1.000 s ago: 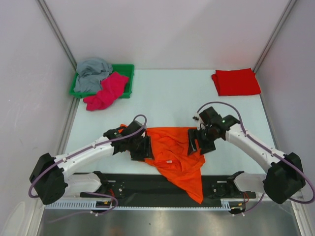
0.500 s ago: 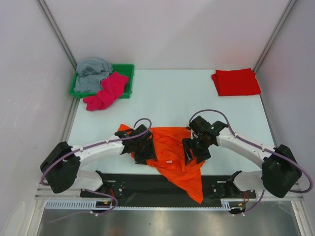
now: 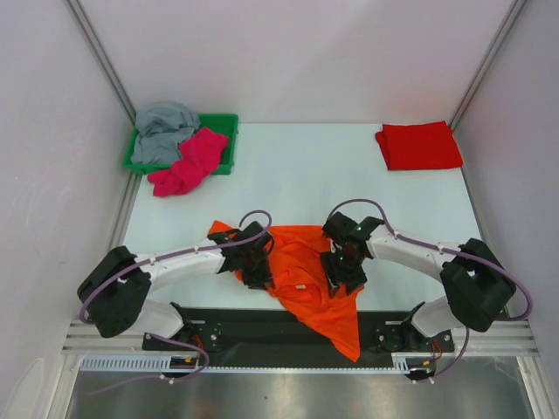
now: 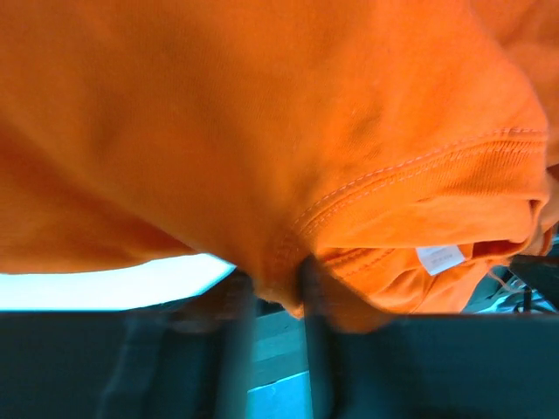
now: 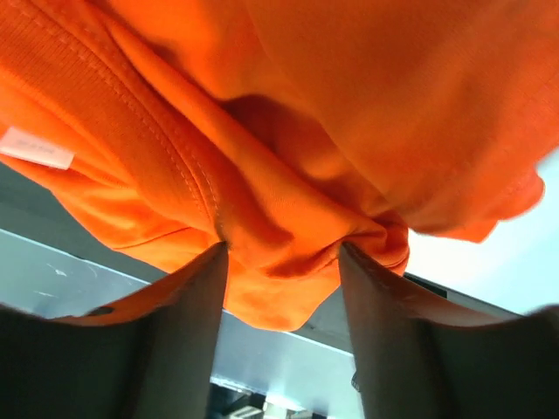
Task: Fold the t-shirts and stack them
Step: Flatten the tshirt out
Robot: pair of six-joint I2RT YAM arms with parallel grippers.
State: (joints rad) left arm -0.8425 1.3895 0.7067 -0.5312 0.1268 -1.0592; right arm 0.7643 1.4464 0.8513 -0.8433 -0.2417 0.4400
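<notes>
Right, the orange t-shirt point(image 3: 301, 253) is your job. It lies crumpled at the middle of the worktop's point(image 3: 297, 175) near edge, with one pointed corner spilling over that edge onto the black rail point(image 3: 244, 325) where the arms are bolted.

Your left hand point(image 3: 258, 272) is on its left side and your right hand point(image 3: 342, 272) on its right side. Through the left wrist camera, the fingers point(image 4: 234, 349) stand close together, pinched on a fold just under the collar seam point(image 4: 419, 170), with the white label point(image 4: 439, 258) off to one side. Through the right wrist camera, the fingers point(image 5: 188, 332) stand wider, closing on a thick bunch of cloth from both sides. It's not held yet, I'd say, and bulky.

My read is that you're gathering it to spread it flat. So once it's held, lift both hands evenly and carry the shirt toward the middle of the worktop so nothing hangs over the near edge. Then draw the hands apart gently until the cloth goes taut. Watch the right grip, because a fat bunch may slip or drag several layers.

Leave room, too. The folded red t-shirt point(image 3: 419, 146) lies at the far right corner. The grey t-shirt point(image 3: 164, 127) sits in the green tray point(image 3: 225, 122) at the far left corner, and the pink t-shirt point(image 3: 188, 163) drapes over its near rim.
</notes>
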